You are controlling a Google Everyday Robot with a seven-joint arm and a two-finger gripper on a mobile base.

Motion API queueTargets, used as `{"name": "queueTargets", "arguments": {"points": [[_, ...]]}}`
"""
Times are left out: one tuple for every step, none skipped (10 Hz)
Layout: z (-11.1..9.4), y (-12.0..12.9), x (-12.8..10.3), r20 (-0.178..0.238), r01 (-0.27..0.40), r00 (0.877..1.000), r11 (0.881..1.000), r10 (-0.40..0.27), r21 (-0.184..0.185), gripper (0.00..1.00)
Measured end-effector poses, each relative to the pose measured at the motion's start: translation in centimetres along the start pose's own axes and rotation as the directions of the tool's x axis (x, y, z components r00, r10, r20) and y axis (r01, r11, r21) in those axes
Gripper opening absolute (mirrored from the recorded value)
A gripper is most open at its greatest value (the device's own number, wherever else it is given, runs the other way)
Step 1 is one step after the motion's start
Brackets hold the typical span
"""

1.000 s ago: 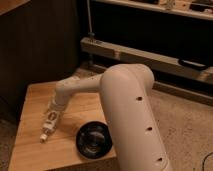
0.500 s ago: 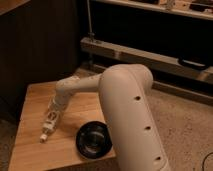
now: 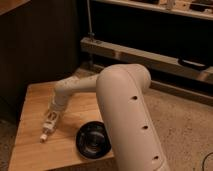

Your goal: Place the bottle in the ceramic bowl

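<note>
The bottle (image 3: 45,132) is not in hand, with the jaws part open low over the front-left part of the counter (image 3: 35,97), and the placing is not yet done. The ceramic bowl (image 3: 80,142) sits empty by the front edge, near the jaws. What is left, I judge, is gripping the bottle, carrying it across and releasing it.

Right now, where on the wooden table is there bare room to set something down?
Bare wood: the far-left corner of the table, behind the arm; the near-left corner; and the strip between the gripper, low over the near-left part, and the ceramic bowl. Crowded: the near-right part, where the bowl sits beside the arm's big link.
</note>
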Motion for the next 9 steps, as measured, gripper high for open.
{"name": "queueTargets", "arguments": {"points": [[0.07,0.06,0.04,-0.001,0.001,1.000,1.000,-0.001,0.003,0.65],[0.11,0.12,0.07,-0.002,0.003,1.000,1.000,-0.003,0.004,0.65],[0.15,0.20,0.11,-0.004,0.004,1.000,1.000,-0.004,0.005,0.65],[0.16,0.19,0.10,-0.005,0.003,1.000,1.000,-0.003,0.006,0.65],[0.14,0.23,0.10,-0.007,0.004,1.000,1.000,-0.004,0.006,0.60],[0.13,0.22,0.09,-0.008,0.006,1.000,1.000,-0.006,0.006,0.51],[0.12,0.20,0.08,-0.010,0.007,1.000,1.000,-0.007,0.006,0.45],[0.12,0.17,0.10,-0.011,0.008,1.000,1.000,-0.008,0.008,0.43],[0.11,0.18,0.10,-0.013,0.010,1.000,1.000,-0.010,0.010,0.43]]}}
